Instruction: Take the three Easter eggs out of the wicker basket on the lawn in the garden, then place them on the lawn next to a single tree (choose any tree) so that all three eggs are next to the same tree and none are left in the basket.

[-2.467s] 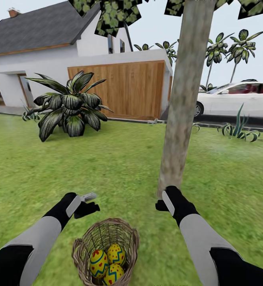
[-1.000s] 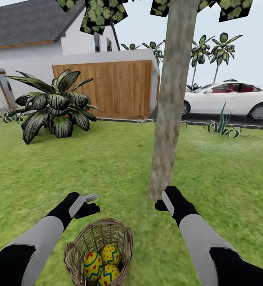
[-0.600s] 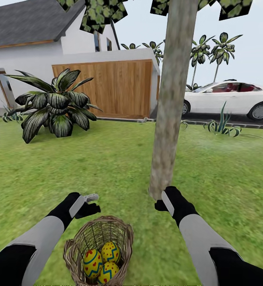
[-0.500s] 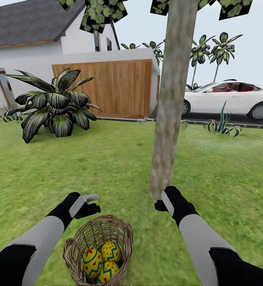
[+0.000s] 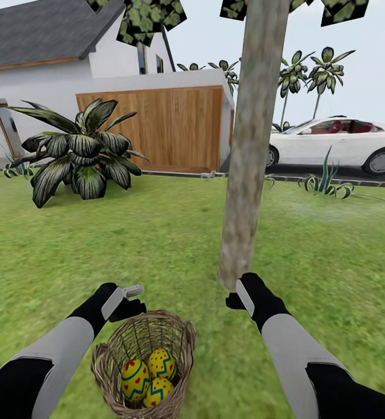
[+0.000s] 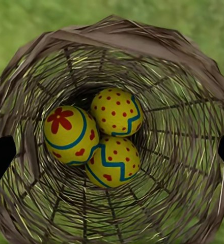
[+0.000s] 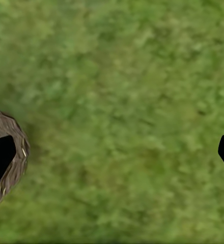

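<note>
The wicker basket (image 5: 142,337) stands on the lawn (image 5: 157,244) just in front of me, and three yellow Easter eggs (image 5: 133,377) lie close together at its bottom. From the left wrist view I look straight down into the basket (image 6: 142,46): a red-flower egg (image 6: 68,134), a dotted egg (image 6: 116,112) and a zigzag egg (image 6: 112,161). My left gripper (image 5: 131,299) (image 6: 112,155) hangs open above the basket's far rim. My right gripper (image 5: 234,301) (image 7: 112,155) is open over bare grass at the foot of the tree (image 5: 250,145), with the basket's rim (image 7: 18,137) beside one finger.
A big dark-leaved plant (image 5: 81,154) grows at the back left of the lawn before a house with a wooden garage door (image 5: 157,128). A white car (image 5: 338,145) stands on the road at the right, behind a small spiky plant (image 5: 326,183).
The whole picture has shifted a little, so the camera moved; the basket now shows slightly higher in the head view. Both arms keep the same pose and the eggs stay in the basket.
</note>
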### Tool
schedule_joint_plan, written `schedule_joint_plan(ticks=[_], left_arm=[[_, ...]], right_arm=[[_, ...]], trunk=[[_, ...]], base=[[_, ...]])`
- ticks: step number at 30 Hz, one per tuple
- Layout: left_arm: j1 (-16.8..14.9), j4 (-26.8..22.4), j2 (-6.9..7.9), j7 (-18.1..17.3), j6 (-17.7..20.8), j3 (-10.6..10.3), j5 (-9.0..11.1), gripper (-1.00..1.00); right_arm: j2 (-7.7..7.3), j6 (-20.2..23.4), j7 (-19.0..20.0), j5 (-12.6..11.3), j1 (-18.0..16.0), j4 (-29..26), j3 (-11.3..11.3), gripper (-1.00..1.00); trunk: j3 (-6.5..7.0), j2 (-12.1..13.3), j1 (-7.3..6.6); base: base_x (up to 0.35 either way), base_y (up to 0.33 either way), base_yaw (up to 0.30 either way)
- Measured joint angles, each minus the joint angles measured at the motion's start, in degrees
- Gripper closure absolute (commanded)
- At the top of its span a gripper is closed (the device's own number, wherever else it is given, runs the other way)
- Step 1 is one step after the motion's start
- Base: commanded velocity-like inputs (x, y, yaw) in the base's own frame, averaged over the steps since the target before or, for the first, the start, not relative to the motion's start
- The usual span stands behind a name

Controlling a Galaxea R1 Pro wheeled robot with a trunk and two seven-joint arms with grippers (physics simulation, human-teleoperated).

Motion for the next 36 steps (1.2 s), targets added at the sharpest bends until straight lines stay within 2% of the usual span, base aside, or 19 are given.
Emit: schedule_joint_plan(ticks=[36], left_arm=[[0.00, -0.03, 0.05, -0.10, -0.75, -0.18, 0.09, -1.00]], right_arm=[[0.24, -0.02, 0.03, -0.19, 0.03, 0.22, 0.32, -1.00]], trunk=[[-6.46, -14.44, 7.91]], base=[[0.000, 0.000, 0.000]])
